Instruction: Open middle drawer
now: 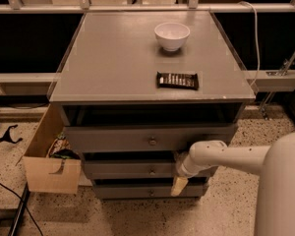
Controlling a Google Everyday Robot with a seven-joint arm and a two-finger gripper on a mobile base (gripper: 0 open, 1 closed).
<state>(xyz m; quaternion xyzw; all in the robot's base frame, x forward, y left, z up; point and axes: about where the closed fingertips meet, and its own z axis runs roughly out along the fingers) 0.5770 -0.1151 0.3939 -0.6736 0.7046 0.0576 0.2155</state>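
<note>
Currently: approach step. Pincer [179, 177] at 3 o'clock of middle drawer [128, 170] knob [152, 171]; closure state cannot tell. Next, you should shift toward 9 o'clock, grip knob, pull.

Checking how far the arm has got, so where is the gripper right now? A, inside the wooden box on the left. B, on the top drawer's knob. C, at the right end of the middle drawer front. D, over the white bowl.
C: the gripper is low at the cabinet front, at the right end of the middle drawer and to the right of its knob.
</note>
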